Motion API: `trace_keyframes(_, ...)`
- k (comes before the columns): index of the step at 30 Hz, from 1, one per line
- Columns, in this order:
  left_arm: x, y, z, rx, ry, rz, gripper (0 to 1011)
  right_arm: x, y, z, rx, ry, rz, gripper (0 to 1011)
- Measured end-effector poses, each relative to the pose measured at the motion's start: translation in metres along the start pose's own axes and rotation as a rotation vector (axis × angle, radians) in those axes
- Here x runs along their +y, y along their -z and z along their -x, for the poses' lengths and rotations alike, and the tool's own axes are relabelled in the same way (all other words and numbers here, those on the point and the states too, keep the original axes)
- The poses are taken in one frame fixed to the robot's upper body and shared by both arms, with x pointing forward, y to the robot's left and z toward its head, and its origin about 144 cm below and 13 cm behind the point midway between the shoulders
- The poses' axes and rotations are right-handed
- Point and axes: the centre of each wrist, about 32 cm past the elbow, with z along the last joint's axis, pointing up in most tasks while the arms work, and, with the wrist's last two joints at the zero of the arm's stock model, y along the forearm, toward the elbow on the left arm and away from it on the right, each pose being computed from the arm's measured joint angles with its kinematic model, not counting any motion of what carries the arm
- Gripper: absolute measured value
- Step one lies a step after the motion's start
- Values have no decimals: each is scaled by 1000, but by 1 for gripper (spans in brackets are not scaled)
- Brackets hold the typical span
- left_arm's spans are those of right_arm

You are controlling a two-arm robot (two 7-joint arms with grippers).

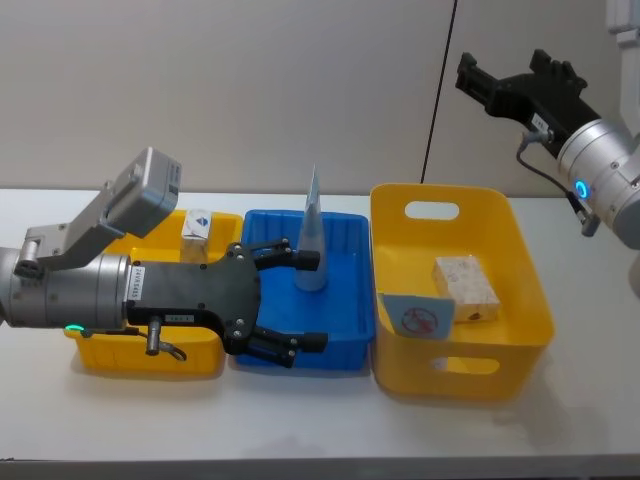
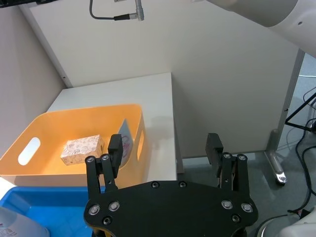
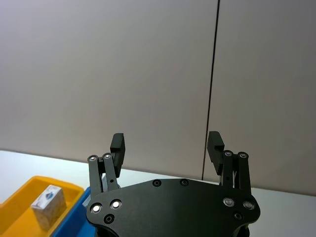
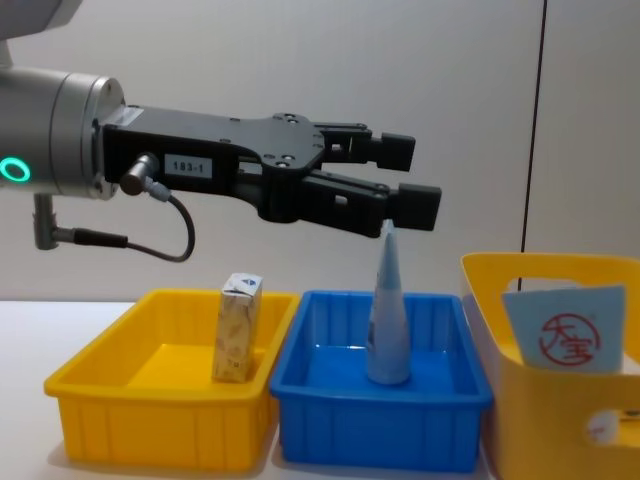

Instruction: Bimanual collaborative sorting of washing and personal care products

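Pale blue-white, the pouch [image 1: 313, 235] stood upright in the blue bin [image 1: 352, 335], its pointed top up and its long axis vertical, base resting on the bin floor; the left hand [image 1: 290, 300] hung over the near-left part of that bin with its fingers spread and gripping nothing; in the chest view the left hand [image 4: 405, 178] sat level with the pouch [image 4: 387, 310] tip, fingertips pointing to the robot's right, and the tip looked just beside or behind the lower finger, though whether they touched could not be told; the pouch body therefore lay below the hand, so a grasp would likely call for coming down and closing across the narrow upper part; the left arm was much the nearer of the two; the right hand [image 1: 515, 82] was held high above the far right side of the table [image 1: 300, 440], well apart from all the bins, its fingers released and empty; a second pouch with a red circular logo [image 1: 417, 312] leaned against the near-left wall inside the large yellow bin [image 1: 530, 300], beside a cream carton [image 1: 466, 288] lying flat on that bin's floor; another small carton [image 1: 196, 229] stood upright in the low yellow bin [image 1: 120, 352] on the left.
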Motion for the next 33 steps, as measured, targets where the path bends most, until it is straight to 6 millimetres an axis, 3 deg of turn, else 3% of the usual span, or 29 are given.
trace_keyframes(12, 0, 0, 0, 0, 0, 0, 1001, -13, 1, -4, 14, -109, 42, 1002)
trace_keyframes(33, 0, 0, 0, 0, 0, 0, 1001, -69, 22, -14, 13, -346, 129, 1002)
